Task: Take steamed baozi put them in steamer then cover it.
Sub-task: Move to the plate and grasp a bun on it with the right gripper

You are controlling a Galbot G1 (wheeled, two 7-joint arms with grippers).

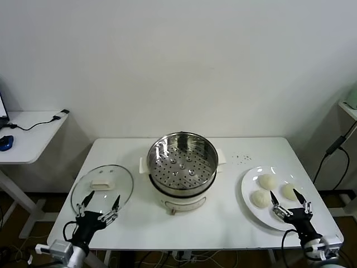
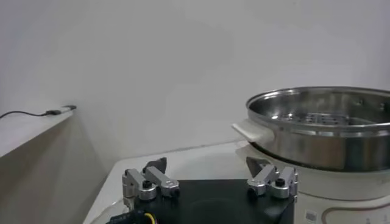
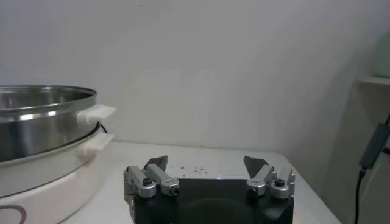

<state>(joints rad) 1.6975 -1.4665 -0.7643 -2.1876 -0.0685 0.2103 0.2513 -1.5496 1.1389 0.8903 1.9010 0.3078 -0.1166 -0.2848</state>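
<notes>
The steamer (image 1: 182,167) stands uncovered, ready for baozi (image 1: 266,181). Right gripper (image 1: 289,197), spread, hovers at their plate (image 1: 248,184); left gripper (image 1: 100,201), spread, waits by the glass lid (image 1: 89,181).

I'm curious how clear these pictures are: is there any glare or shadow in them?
Head view: bright glare streaks on the steamer inner wall, and the glass lid reflects light faintly; soft shadow under the plate. Left wrist view: the steamer's steel rim shines. Right wrist view: even, soft light, no hard shadows.

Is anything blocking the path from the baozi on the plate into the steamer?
Nothing visible. The steamer stands uncovered, its glass lid lying on the table to its left, and bare tabletop separates it from the baozi on the plate.
</notes>
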